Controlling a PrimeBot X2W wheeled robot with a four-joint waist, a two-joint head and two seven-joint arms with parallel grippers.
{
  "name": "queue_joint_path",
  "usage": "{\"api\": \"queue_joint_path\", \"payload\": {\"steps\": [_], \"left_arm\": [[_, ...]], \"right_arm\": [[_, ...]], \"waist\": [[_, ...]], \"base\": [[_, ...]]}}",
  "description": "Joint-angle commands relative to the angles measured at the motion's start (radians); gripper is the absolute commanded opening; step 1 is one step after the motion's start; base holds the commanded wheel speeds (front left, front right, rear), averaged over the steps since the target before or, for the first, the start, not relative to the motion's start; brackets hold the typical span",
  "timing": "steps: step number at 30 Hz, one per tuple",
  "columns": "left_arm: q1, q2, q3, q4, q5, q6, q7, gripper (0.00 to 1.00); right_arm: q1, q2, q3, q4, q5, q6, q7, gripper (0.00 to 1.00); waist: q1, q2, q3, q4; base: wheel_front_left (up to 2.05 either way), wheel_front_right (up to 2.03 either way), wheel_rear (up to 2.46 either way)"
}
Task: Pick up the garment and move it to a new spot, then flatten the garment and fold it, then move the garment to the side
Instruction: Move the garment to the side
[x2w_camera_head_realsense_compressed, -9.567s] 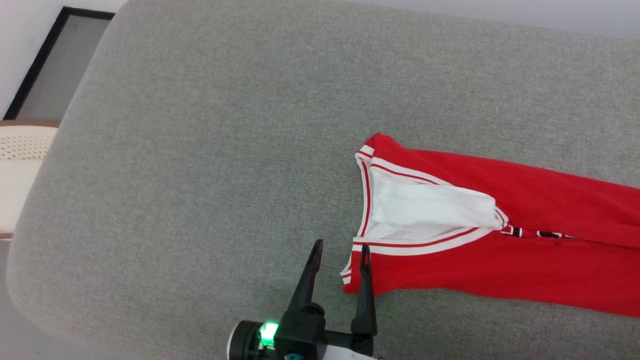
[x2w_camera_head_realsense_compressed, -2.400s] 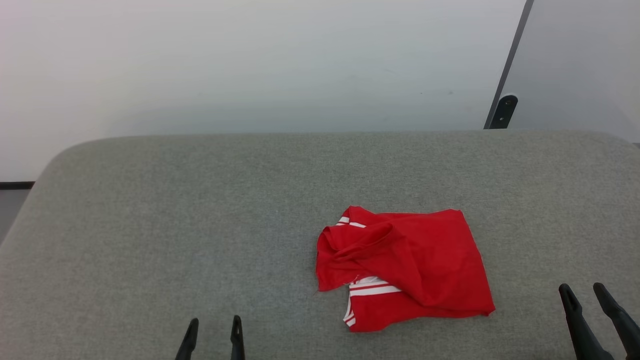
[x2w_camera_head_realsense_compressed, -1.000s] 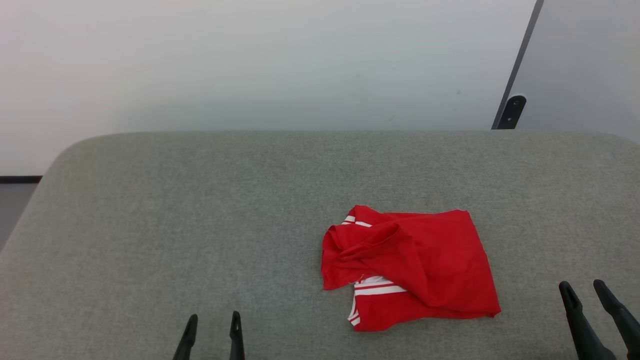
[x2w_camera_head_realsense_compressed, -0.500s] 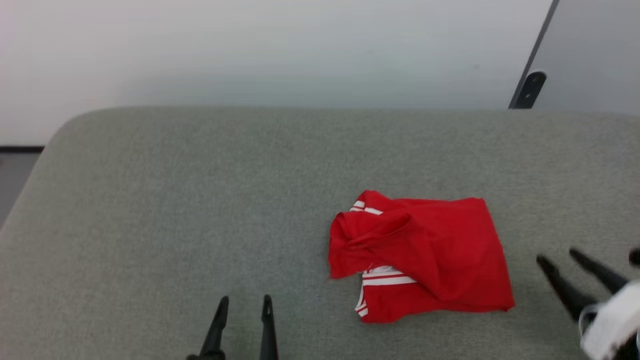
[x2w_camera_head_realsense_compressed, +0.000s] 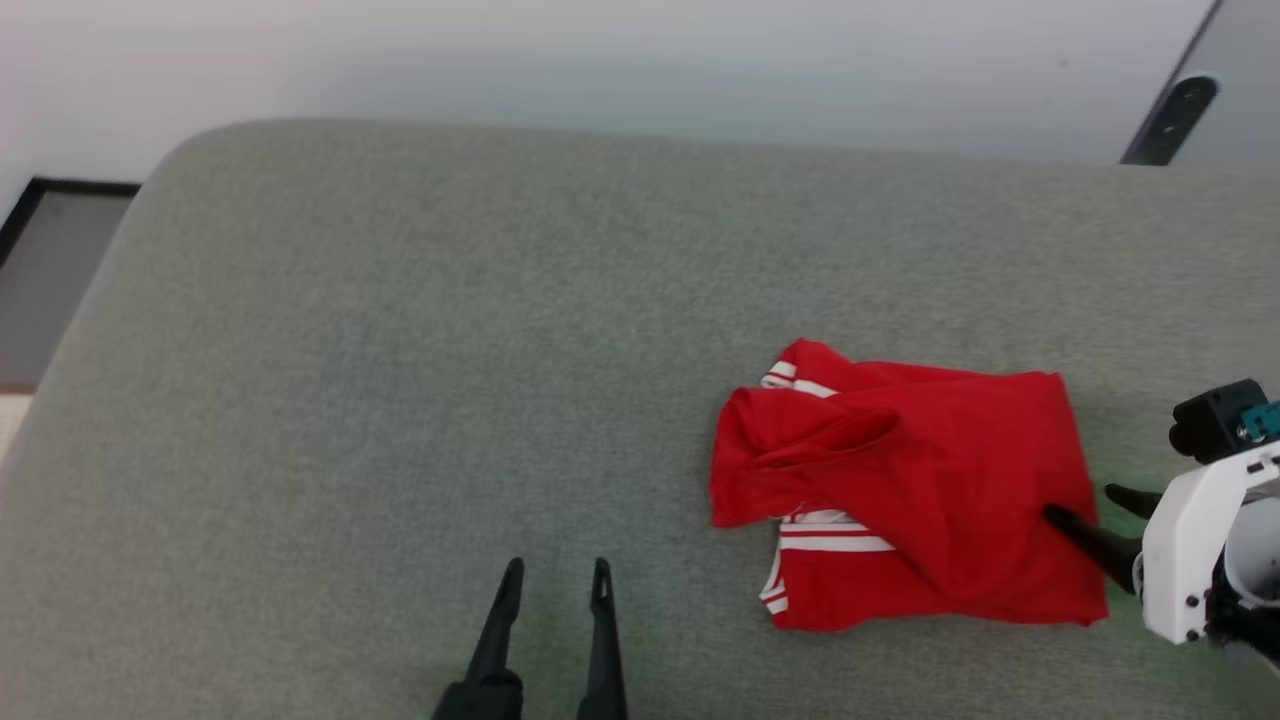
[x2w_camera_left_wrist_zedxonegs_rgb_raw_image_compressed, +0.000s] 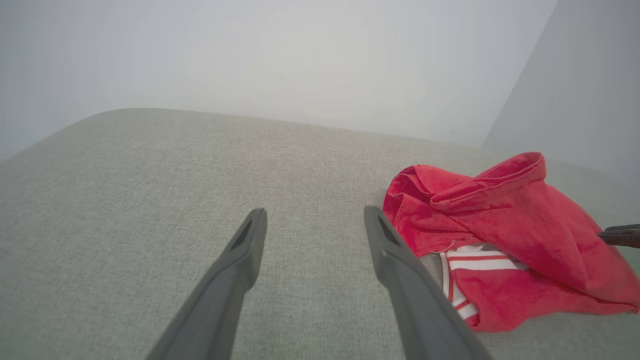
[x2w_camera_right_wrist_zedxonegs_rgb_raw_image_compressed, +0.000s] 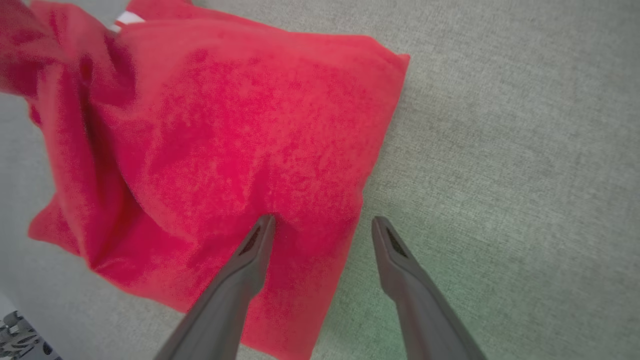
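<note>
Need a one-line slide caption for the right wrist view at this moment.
Right gripper, jaws open, straddles the side edge of the folded red garment lying on the grey cushion.

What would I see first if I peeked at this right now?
The red shirt with white stripes jumps out: it lies in a loose folded bundle on the big grey cushion, right of the middle. The right gripper is open at the shirt's right edge, one dark finger over the red cloth and the other over the cushion. The left gripper hangs open over bare cushion, apart from the shirt.
</note>
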Motion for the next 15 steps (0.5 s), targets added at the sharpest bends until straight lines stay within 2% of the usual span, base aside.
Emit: {"api": "queue_joint_path", "payload": {"steps": [1,8,15], "left_arm": [[-0.013,-0.003,0.0,-0.001,0.009,0.0,-0.004,1.0],[-0.032,-0.033,-0.02,-0.006,0.037,-0.002,-0.004,1.0],[-0.054,-0.046,-0.046,0.006,0.045,0.003,-0.003,1.0]], "right_arm": [[-0.021,-0.01,0.008,0.006,0.016,-0.001,-0.001,1.0],[-0.105,-0.028,0.123,0.096,0.058,-0.001,0.026,1.0],[-0.13,0.002,0.205,0.205,0.081,-0.003,0.04,1.0]], "waist": [[0.0,0.0,0.026,0.025],[0.0,0.0,0.076,0.05],[0.0,0.0,0.093,0.075]], "base": [[0.0,0.0,0.0],[0.0,0.0,0.0],[0.0,0.0,0.0]]}}
